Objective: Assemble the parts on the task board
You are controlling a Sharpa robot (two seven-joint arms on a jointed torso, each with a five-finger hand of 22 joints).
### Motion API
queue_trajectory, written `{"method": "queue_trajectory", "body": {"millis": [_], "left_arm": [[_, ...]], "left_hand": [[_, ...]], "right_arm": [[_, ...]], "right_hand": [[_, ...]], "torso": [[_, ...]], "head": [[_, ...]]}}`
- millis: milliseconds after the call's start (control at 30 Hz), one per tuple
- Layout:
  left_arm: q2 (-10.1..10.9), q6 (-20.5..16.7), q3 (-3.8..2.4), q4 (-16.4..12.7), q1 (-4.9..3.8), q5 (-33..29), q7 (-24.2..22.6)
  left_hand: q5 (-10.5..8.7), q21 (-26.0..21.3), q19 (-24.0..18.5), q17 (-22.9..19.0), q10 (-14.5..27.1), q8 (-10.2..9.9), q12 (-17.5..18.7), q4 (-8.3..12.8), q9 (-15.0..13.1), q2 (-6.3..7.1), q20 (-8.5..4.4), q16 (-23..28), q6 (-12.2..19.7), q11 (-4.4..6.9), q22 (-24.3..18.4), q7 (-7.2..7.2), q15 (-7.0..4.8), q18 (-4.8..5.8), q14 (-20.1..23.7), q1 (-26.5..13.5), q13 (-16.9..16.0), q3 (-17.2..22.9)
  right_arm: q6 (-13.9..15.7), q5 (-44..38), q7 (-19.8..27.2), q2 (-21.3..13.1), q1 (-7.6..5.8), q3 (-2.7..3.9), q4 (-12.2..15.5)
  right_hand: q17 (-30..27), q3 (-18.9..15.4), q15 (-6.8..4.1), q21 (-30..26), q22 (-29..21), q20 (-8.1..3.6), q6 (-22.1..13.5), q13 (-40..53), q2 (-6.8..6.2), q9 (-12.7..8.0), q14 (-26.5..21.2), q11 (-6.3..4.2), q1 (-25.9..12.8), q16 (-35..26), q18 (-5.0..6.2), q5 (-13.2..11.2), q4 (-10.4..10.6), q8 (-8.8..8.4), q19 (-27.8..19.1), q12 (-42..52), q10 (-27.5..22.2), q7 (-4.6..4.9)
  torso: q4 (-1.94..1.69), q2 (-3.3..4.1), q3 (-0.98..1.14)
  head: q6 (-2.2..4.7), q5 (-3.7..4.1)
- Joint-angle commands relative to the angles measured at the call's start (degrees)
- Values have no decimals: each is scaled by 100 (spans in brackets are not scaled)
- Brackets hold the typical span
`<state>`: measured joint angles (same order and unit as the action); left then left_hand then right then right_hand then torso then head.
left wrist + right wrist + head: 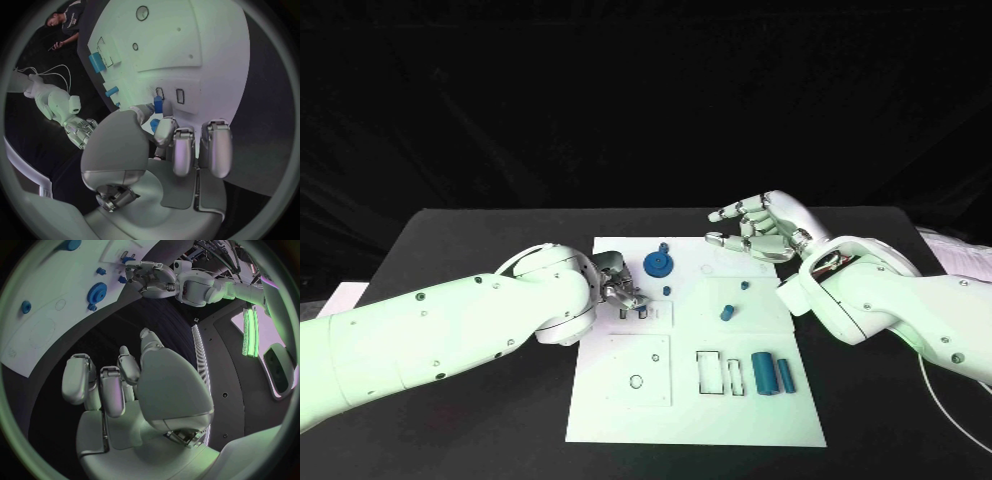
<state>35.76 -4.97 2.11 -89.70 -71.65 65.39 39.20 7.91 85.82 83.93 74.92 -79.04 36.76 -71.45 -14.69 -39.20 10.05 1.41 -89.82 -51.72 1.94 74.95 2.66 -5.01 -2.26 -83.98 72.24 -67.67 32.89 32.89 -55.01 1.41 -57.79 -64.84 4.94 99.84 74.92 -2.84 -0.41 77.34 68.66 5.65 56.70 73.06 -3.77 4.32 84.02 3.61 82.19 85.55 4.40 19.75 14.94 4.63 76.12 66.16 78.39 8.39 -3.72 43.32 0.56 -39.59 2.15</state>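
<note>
Task board: I see the white task board (689, 400) lying flat in the middle of the black tabletop (473, 420), with blue parts spread over it.
Gear: a blue gear (658, 264) sits near the board's far edge, just beside my left robot hand.
Small peg: a blue peg (727, 313) stands mid-board, between the two arms.
Cylinders: two blue cylinders (764, 373) lie side by side toward the board's right edge, next to outlined slots.
Left robot hand: my left robot hand (620, 290) is low over the board's left part, fingers curled close above two small slots; in the left wrist view a blue part (158, 104) shows at its fingertips, but I cannot tell whether it is pinched.
Right robot hand: my right robot hand (759, 228) hangs beyond the board's far right corner, fingers loosely bent and apart, holding nothing.
</note>
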Motion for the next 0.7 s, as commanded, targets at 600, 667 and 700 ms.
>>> {"method": "queue_trajectory", "body": {"millis": [600, 667, 700], "left_arm": [[-58, 788, 0, 61, 22, -35, 176], [-59, 801, 0, 63, 22, -38, 185], [-59, 805, 0, 65, 22, -38, 189]], "left_hand": [[19, 21, 227, 1508, -49, 5, -22, 912, -3, 25, 1, -18, -67, -3, 856, -43, 9, 60, -602, 44, 5, 942], [19, 21, 227, 1508, -49, 5, -22, 912, -3, 25, 1, -18, -67, -3, 856, -43, 9, 60, -602, 44, 5, 942], [19, 21, 227, 1508, -49, 5, -22, 912, -3, 25, 1, -18, -67, -3, 856, -43, 9, 60, -602, 44, 5, 942]], "right_arm": [[-46, -64, -40, -3, 5, 0, 17], [-44, -64, -41, -4, 5, 0, 18], [-43, -65, -42, -5, 5, 0, 18]], "right_hand": [[645, -36, -44, -32, -5, -20, 34, -8, 53, 3, 400, -37, -15, -20, 44, 31, 1, 26, -31, 10, 20, -14], [645, -36, -44, -32, -5, -20, 34, -8, 53, 3, 400, -37, -15, -20, 44, 31, 1, 26, -31, 10, 20, -14], [645, -36, -44, -32, -5, -20, 34, -8, 53, 3, 400, -37, -15, -20, 44, 31, 1, 26, -31, 10, 20, -14]], "torso": [[5, 4, -2], [5, 1, -2], [4, -2, -1]], "head": [[-17, 7], [-20, 0], [-22, -5]]}}
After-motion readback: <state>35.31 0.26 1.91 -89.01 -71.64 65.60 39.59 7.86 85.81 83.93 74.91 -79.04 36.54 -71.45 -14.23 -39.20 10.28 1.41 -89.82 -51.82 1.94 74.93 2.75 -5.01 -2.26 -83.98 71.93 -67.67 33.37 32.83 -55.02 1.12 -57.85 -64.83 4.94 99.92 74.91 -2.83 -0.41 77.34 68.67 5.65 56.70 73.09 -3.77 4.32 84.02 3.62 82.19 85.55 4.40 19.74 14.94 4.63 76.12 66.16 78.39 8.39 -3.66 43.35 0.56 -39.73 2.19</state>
